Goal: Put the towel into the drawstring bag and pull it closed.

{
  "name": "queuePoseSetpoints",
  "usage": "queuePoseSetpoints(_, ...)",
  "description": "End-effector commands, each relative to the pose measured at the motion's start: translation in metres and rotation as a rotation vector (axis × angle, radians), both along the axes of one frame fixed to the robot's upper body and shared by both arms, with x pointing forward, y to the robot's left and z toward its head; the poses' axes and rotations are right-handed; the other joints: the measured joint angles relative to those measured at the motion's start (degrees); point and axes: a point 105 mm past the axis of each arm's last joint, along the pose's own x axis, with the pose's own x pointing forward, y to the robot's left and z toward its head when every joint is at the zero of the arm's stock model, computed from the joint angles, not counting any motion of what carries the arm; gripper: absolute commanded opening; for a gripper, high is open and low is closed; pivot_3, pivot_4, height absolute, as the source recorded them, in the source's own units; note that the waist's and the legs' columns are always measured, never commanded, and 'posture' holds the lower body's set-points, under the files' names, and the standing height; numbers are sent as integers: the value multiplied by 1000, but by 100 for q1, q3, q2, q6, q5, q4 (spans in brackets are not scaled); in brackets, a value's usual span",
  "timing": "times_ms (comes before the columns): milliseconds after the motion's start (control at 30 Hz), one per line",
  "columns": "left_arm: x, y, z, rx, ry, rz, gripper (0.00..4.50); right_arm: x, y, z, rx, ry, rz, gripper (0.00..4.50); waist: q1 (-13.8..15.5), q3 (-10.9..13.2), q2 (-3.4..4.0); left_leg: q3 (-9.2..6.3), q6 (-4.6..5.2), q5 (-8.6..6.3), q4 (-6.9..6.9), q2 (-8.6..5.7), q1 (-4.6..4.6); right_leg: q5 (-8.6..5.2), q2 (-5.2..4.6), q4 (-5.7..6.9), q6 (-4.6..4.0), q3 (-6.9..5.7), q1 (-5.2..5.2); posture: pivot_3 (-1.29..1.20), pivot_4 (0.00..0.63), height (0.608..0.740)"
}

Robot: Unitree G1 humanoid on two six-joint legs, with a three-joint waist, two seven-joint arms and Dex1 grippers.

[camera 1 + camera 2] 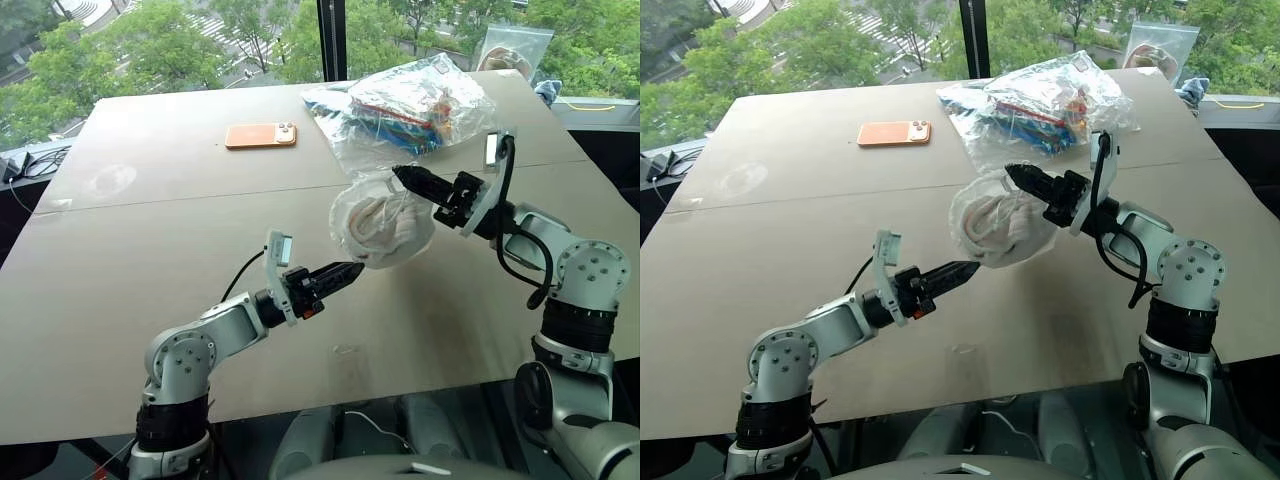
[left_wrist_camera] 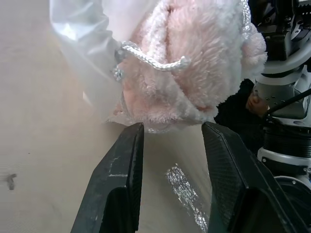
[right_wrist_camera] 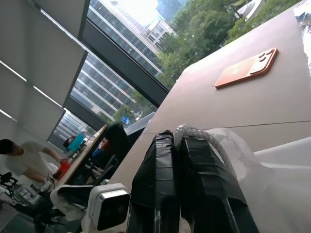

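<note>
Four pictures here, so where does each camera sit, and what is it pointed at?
Left eye view: on the head, looking down over the table; both arms show.
Right eye view: beside it, same scene.
Left wrist view: on the left arm, looking along the open left claw at the towel inside the drawstring bag.
Right wrist view: on the right arm, looking along the right claw, shut on the bag's cord, towards the windows.
Shared: the orange phone shows in the head and right wrist views.

Left claw (image 1: 355, 270) parted, right claw (image 1: 398, 173) clamped, raised
</note>
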Motion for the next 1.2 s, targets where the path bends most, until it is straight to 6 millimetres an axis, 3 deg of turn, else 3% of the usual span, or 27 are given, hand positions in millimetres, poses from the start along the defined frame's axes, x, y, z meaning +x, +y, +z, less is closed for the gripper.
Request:
queuePoseSetpoints(33, 4, 10, 5, 5, -35, 39, 1929, -7, -3, 14, 21, -63, 1, 0, 3, 0, 0, 0, 0, 0, 0, 0, 0, 0, 0, 0, 0, 0, 0, 0, 150, 740)
queuePoseSetpoints(400, 11, 18, 4, -22, -1, 70, 1929, -6, -12, 14, 17, -69, -33, 0, 4, 0, 0, -1, 1, 0, -2, 0, -1, 0, 0, -5, 0, -1, 0, 0, 150, 740)
queuePoseSetpoints(800, 18, -9, -4, -16, -5, 56, 1929, -7, -10, 14, 15, -66, -38, 0, 12, 0, 0, 0, 1, -1, -7, 0, -2, 0, -1, -12, 0, 0, 1, 0, 150, 740)
queuePoseSetpoints(1033, 20, -14, -3, -29, -7, 48, 1929, -8, -11, 14, 10, -68, -44, 0, 16, 0, 0, 0, 1, -1, -7, 0, -3, 0, -1, -14, 0, -1, 2, 0, 150, 740)
queuePoseSetpoints(1133, 19, -16, -4, -33, -1, 40, 1057, -8, -12, 14, 10, -69, -49, 0, 14, 0, 0, 1, 1, -1, -7, 0, -3, 0, 0, -14, 0, -1, 2, 0, 150, 740)
queuePoseSetpoints(1200, 18, -16, -5, -31, 3, 32, 63, -8, -12, 14, 8, -70, -51, 0, 13, 0, 0, 1, 2, -1, -7, 0, -3, 0, 0, -15, 0, 0, 1, 0, 150, 740)
